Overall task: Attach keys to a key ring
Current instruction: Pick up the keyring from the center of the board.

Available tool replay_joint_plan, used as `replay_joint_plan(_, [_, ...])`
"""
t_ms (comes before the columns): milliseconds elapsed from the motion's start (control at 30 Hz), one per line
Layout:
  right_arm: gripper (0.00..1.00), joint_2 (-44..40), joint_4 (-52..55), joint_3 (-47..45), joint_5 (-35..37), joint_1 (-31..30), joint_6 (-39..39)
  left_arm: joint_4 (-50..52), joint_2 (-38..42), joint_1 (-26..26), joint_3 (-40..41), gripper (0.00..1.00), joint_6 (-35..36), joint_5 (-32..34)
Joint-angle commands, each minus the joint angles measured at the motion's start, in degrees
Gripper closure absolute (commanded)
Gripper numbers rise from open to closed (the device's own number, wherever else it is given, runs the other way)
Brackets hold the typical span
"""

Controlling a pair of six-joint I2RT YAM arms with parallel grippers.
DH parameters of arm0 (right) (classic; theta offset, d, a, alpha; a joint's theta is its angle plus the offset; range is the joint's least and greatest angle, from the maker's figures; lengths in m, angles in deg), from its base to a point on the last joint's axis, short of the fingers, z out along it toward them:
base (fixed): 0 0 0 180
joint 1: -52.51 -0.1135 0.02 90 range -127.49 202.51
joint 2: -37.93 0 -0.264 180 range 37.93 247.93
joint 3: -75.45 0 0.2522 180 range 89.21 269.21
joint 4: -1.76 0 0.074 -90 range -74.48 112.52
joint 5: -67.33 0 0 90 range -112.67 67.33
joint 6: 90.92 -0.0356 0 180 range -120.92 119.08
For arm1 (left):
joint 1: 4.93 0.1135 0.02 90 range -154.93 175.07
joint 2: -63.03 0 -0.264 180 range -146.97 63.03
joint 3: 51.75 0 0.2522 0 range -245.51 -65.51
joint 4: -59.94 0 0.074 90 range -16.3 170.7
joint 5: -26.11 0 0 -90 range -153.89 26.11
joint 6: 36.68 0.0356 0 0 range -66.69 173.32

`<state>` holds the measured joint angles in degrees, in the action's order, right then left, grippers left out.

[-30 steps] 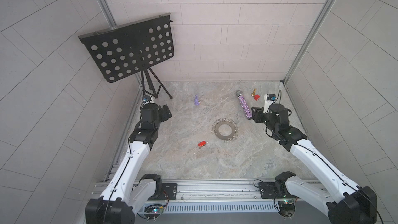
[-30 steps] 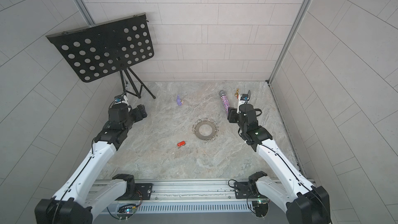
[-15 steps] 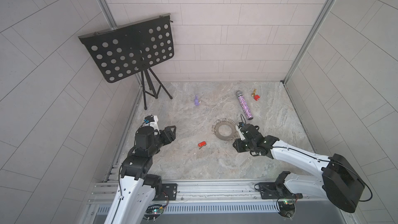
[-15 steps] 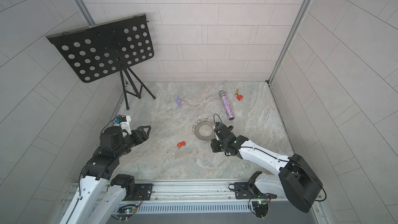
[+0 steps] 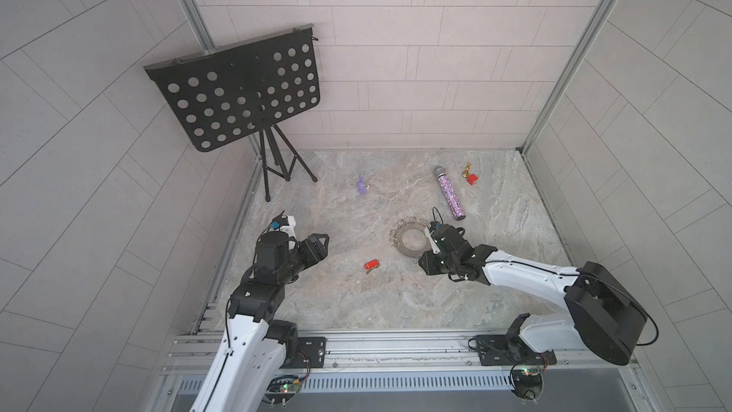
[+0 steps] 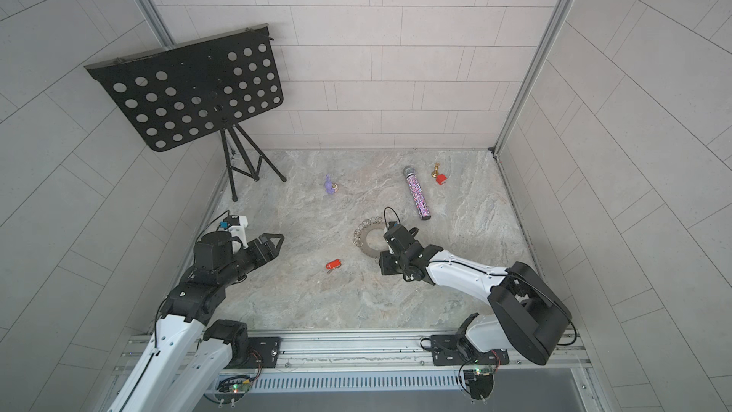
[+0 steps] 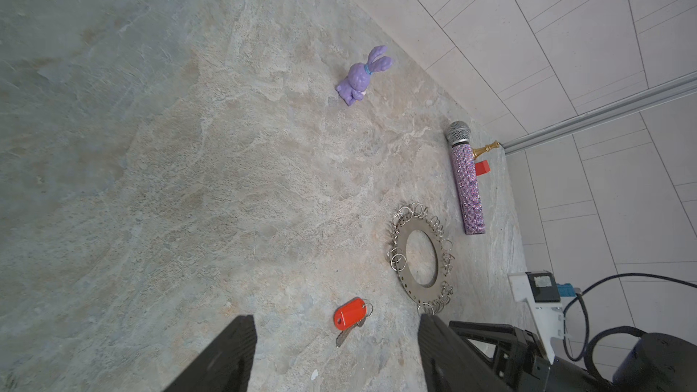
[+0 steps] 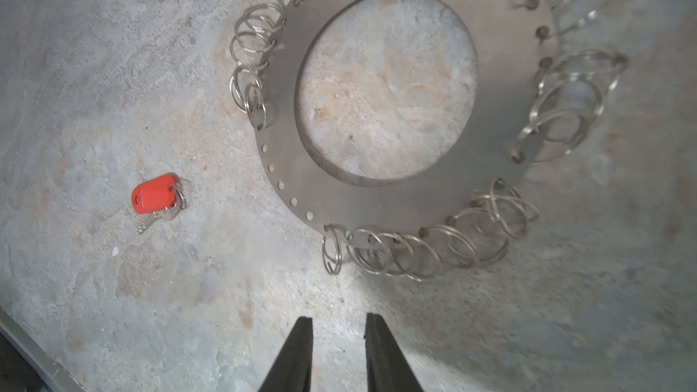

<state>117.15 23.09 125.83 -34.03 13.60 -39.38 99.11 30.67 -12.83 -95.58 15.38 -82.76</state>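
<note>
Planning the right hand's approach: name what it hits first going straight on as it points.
Probably the wire loops on the near rim of the key ring; the right hand aims at them, though its height is unclear.

pale grey tiled walls (image 5: 396,73) close in three sides, joined by aluminium corner posts (image 5: 564,73). the floor (image 5: 356,299) is beige-grey marbled stone, evenly lit. a black perforated tripod music stand (image 5: 237,93) stands at its far left corner. an aluminium rail (image 5: 396,344) runs along the near edge.
</note>
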Motion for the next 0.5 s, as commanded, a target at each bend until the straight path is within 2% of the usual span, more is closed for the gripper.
replay_joint_plan(0, [0.72,1.5,-1.7,2.6,0.0,-0.4,-0.6,-1.2,1.1,-0.2,0.5,0.24,-0.3,0.3])
replay_joint_plan(467, [0.77,4.4,0.0,3.9,1.8,-0.4,-0.2,-1.3,1.6,-0.2,0.5,0.22,-0.4,0.6])
